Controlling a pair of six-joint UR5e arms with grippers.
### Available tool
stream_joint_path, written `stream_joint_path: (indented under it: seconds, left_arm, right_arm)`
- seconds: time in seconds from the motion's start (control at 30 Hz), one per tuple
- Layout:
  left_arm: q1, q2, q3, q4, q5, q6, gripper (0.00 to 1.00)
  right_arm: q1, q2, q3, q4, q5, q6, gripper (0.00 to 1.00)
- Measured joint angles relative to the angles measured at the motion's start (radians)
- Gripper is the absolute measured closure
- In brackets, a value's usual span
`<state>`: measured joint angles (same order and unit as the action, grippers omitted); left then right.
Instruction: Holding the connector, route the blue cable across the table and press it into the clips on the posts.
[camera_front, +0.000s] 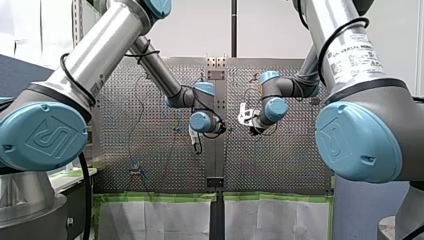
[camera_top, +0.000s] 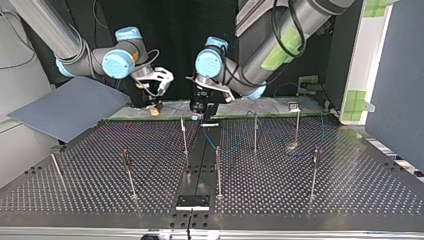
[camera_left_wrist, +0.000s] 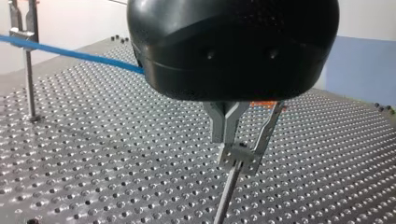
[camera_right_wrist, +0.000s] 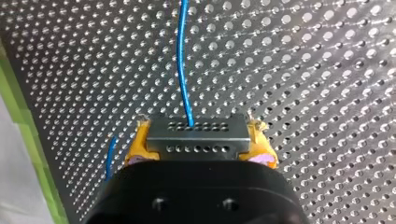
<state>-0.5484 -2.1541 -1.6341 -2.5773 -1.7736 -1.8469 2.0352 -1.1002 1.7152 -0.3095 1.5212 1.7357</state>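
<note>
Perforated table (camera_right_wrist: 303, 70); cable (camera_right_wrist: 183, 60) straight from connector (camera_right_wrist: 198, 136)

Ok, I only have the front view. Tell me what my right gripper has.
Observer: The right wrist view shows your right gripper shut on a grey connector, between yellow pads.
Operator: Give me the cable.
Observer: The blue cable leaves the connector and runs ahead over the perforated table.
Operator: Now the left side.
Observer: Your left gripper sits at the top of a post; behind it the cable runs straight to another post's clip.
</note>
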Motion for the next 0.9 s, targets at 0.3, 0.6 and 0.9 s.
stream_joint_path:
  seconds: [0.3, 0.6, 0.9]
  left_arm:
    - [0.020, -0.051, 0.049, -0.031, 0.022, -0.006, 1.00]
    - [0.037, -0.079, 0.092, -0.048, 0.035, -0.009, 1.00]
    - [0.059, -0.129, 0.156, -0.083, 0.065, -0.012, 1.00]
  right_arm:
    - [-0.020, 0.005, -0.029, 0.001, -0.045, 0.017, 1.00]
    - [-0.039, 0.037, -0.044, 0.001, -0.059, 0.020, 1.00]
    - [-0.056, 0.075, -0.084, 0.004, -0.071, 0.022, 1.00]
